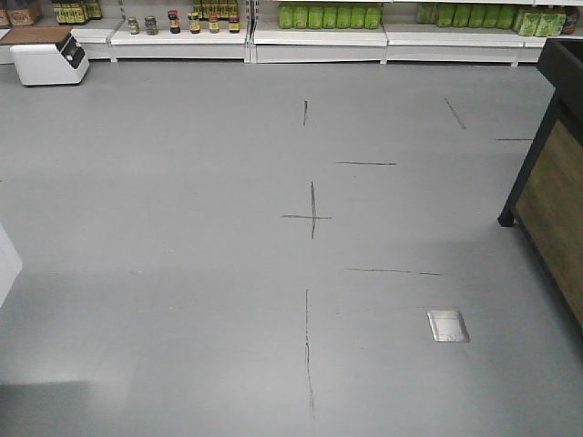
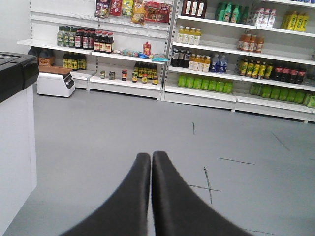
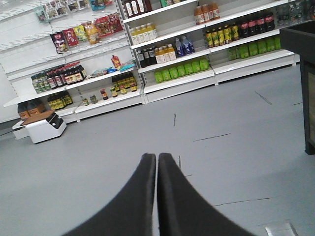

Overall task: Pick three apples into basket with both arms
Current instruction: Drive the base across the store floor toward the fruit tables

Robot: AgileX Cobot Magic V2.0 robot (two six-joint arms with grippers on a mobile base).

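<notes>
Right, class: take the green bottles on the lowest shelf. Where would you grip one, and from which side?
Take the end bottle of the green row by its body, coming in level from the front. The bottles stand upright, packed side by side, so only fronts and the row's end are free, and the shelf board close above likely blocks a reach from overhead.

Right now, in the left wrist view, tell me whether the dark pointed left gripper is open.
No, the left gripper is shut, its two dark fingers pressed together above the grey floor.
</notes>
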